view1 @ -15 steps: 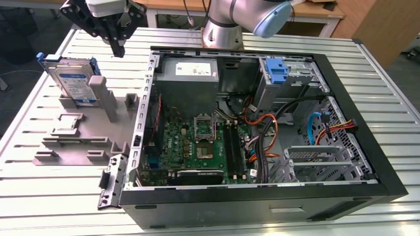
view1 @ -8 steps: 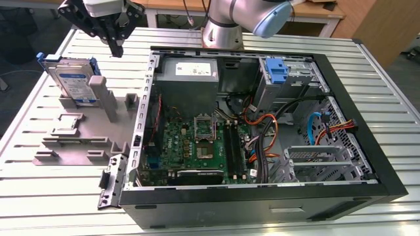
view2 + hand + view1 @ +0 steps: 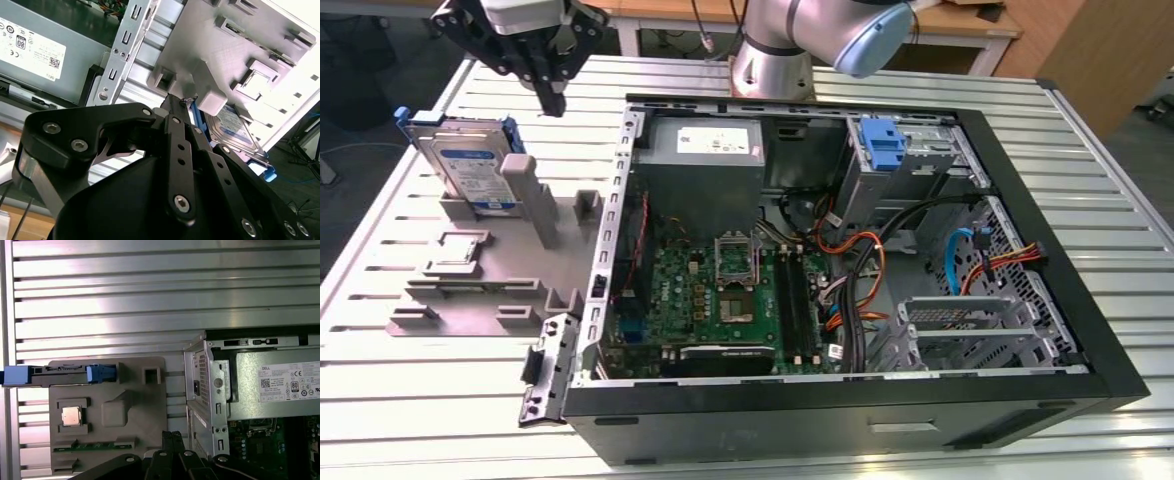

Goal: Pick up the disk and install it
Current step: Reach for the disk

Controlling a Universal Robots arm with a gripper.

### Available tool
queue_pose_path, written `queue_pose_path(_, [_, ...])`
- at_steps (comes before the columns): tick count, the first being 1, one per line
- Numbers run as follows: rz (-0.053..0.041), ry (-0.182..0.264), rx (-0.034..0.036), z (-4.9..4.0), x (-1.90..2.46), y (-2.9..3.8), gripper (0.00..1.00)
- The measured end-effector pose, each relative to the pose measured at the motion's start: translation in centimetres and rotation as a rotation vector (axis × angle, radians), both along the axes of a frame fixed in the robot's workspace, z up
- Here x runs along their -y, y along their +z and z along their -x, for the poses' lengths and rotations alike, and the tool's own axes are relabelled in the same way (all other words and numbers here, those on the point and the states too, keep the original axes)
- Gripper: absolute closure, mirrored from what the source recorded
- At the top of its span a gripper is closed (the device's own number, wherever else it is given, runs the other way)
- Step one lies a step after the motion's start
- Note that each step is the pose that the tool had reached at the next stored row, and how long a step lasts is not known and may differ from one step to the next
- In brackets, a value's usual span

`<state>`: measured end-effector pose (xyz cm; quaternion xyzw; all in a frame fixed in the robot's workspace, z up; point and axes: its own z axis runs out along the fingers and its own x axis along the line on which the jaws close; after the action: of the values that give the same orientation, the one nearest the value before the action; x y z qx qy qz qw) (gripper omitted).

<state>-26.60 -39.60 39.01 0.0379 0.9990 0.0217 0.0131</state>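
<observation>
My arm [image 3: 781, 60] is silver-grey tubing with a pale blue joint cap [image 3: 874, 40]; the gripper [image 3: 550, 102] is matt black, its linkage bars pinned with silver hex screws [image 3: 182, 202].

You'll find the disk [image 3: 464, 165] in the upper left of the exterior view, standing upright on one edge in a slot of the grey holder [image 3: 480, 300] on the worktop [image 3: 427, 400]. Its silver-grey body bears a white-and-blue label and sits in a blue carrier. In the first wrist view the disk [image 3: 65, 370] appears edge-on, with blue tabs at both ends.
</observation>
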Motion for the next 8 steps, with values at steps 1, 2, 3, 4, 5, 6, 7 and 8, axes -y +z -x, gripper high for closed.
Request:
queue_pose_path(1, [0.0000,0.000,0.0000,0.05,0.00,0.00,0.90])
queue_pose_path(2, [0.0000,0.000,0.0000,0.10,0.00,-0.01,0.90])
queue_pose_path(3, [0.0001,0.000,0.0000,0.16,0.00,-0.01,0.90])
queue_pose_path(4, [0.0000,0.000,0.0000,0.22,0.00,-0.01,0.90])
queue_pose_path(5, [0.0000,0.000,0.0000,0.28,0.00,-0.02,0.90])
queue_pose_path(6, [0.0001,0.000,-0.0001,0.35,0.00,-0.02,0.90])
queue_pose_path(7, [0.0000,0.000,0.0000,0.42,0.00,-0.03,0.90])
queue_pose_path(8, [0.0000,0.000,0.0000,0.51,0.00,-0.03,0.90])
